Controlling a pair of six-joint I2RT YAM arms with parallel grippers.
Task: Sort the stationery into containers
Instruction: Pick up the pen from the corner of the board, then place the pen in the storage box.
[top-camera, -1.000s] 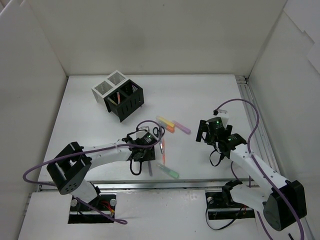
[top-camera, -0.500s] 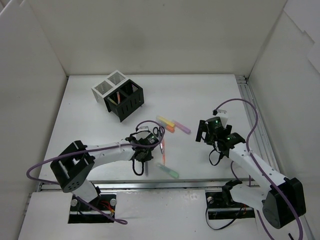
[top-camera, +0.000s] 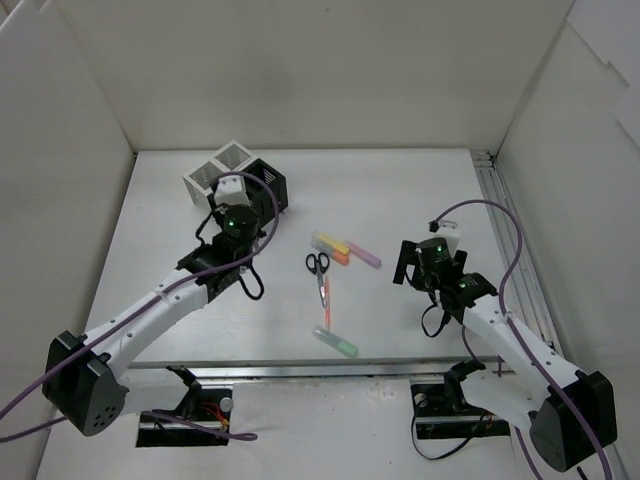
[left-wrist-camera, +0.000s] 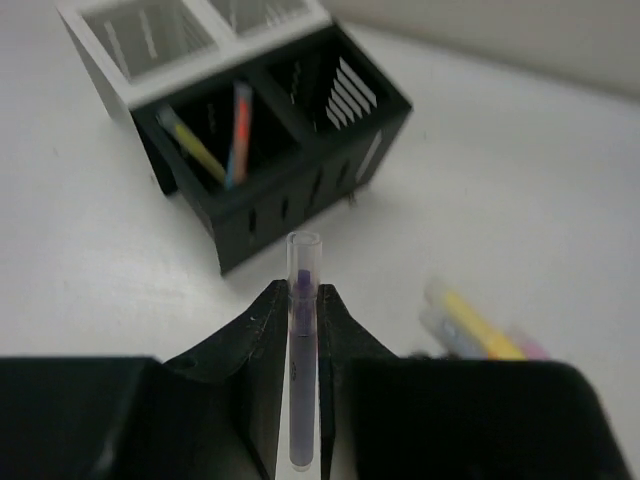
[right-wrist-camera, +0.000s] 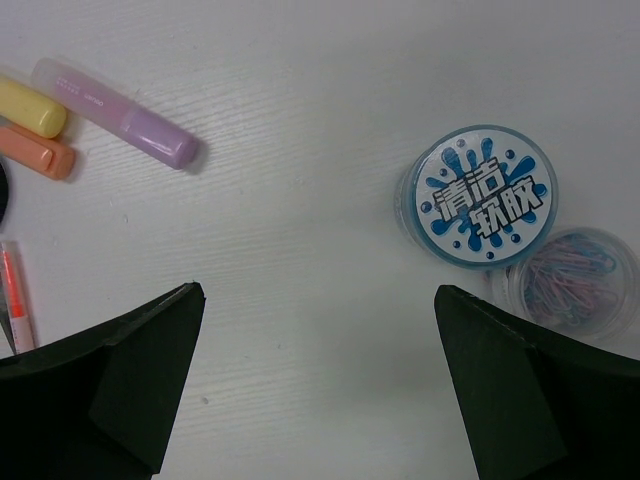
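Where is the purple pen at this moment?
In the left wrist view, the purple pen is clamped in the left gripper, its tip pointing at the black cups close ahead.

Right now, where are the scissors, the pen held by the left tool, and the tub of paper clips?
scissors (top-camera: 320, 272): top view, where handles meet blades.
purple pen (left-wrist-camera: 303, 350): left wrist view, middle of its barrel.
paper clip tub (right-wrist-camera: 570, 285): right wrist view, centre of its clear lid.
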